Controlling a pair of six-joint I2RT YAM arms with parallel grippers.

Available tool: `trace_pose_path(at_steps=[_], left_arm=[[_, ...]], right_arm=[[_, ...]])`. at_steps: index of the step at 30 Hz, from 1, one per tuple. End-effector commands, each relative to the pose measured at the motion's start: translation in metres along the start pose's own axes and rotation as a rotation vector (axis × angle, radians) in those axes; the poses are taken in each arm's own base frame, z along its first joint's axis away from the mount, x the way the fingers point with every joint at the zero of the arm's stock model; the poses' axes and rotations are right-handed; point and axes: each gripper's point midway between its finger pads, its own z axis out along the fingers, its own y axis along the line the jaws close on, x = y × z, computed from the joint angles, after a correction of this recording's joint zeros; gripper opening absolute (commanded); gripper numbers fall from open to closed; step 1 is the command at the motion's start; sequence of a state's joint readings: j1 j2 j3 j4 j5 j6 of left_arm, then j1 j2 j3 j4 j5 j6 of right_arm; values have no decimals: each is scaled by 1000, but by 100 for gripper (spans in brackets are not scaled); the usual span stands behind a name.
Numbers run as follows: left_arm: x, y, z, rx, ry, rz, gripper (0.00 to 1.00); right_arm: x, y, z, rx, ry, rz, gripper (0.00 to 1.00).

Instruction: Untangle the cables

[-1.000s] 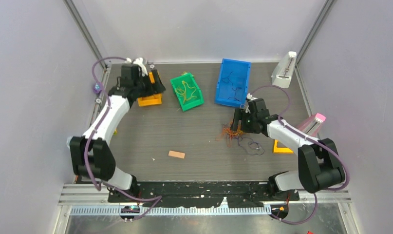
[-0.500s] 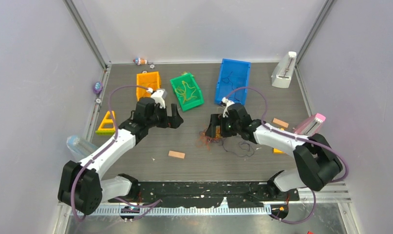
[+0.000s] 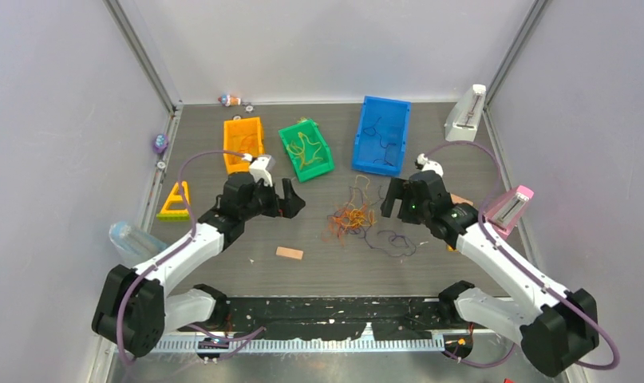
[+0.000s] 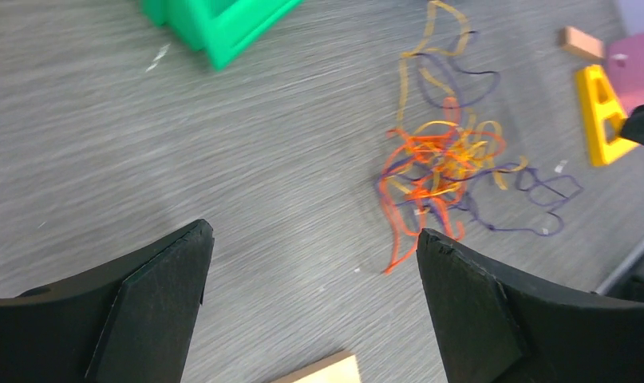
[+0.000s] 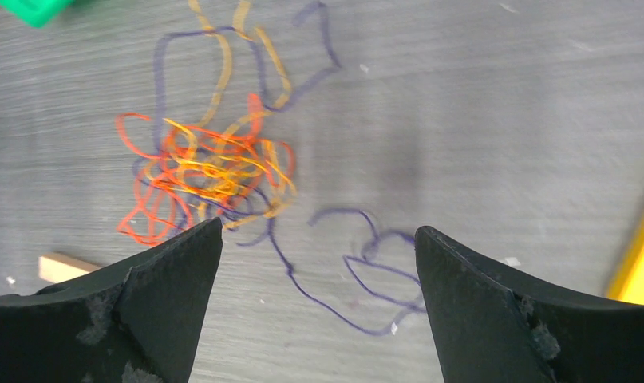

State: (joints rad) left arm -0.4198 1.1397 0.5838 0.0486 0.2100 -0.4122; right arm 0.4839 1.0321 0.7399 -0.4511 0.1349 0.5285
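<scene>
The cable tangle (image 3: 352,217) lies flat on the surface (image 3: 326,267). It sits a little to the right of the green bin (image 3: 306,149) and closer to the arm bases than the bin is. Orange, yellow and purple strands are all mixed up in one clump. One purple cable (image 3: 394,239) loops out of the clump on the side away from the green bin.

No strand is held, so I think the step now is to reach in and grab. Some cables already lie apart in the bins, so the job is under way.

The left gripper (image 3: 285,201) hangs low over the surface, just on the near side of the green bin. It points at the clump. Its jaws are wide open and hold nothing. The right gripper (image 3: 398,199) is farther from the green bin, on the other side of the clump. It points back at the clump too. Its jaws are also wide open and empty. Both arms are bent at the elbow and lean in, so the clump sits between them.

Next, I think each gripper needs to go down and pinch one strand. The loose purple loop looks like the easy one for the right arm. The strands are thin, so the jaws must close right down at the surface.
</scene>
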Motion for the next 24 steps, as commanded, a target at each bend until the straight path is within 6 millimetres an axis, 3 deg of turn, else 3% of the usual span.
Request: trace_pose_path(at_steps=[1,6,12,24], left_arm=[[-7,-50,12,229,-26,53,99],[9,-78,25,320,-4,110,99],[18,-99,43,355,45,163,97],[56,-87,82,285,270,151,92]], right_arm=[[29,-51,-24,235,63,114,95],[45,-67,-42,297,71,216,95],[71,-81,-37,323,126,262,95],[96,-45,20,100,273,102,95]])
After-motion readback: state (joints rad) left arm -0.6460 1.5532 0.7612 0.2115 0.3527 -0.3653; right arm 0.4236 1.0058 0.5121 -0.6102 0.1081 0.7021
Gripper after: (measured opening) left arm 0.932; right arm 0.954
